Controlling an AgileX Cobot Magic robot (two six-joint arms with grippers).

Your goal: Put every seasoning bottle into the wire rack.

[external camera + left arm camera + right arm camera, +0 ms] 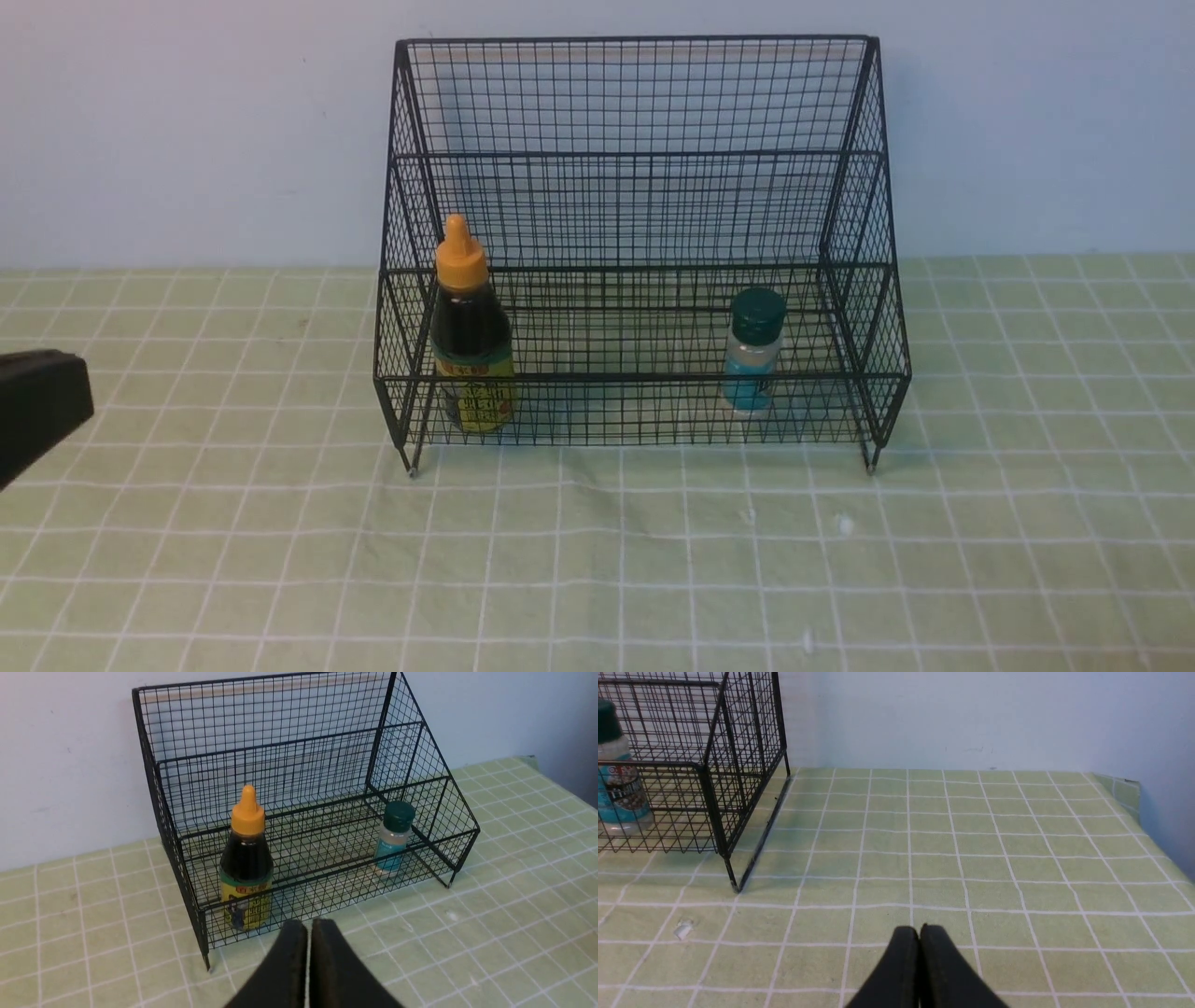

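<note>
Front view: dark-sauce bottle (474, 322) and green-capped jar (754, 350) stand inside the rack (644, 378), presumably for keeping — both end effectors (left (310, 926), right (920, 931)) closed, empty.

Rack on checked green tabletop (616, 560)

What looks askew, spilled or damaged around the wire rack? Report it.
Nothing spilled or broken shows. The orange-capped sauce bottle and green-capped seasoning jar are inside the black wire-mesh rack. Small pale marks dot the checked tablecloth before the rack; whether stains or wear, I can't tell.
</note>
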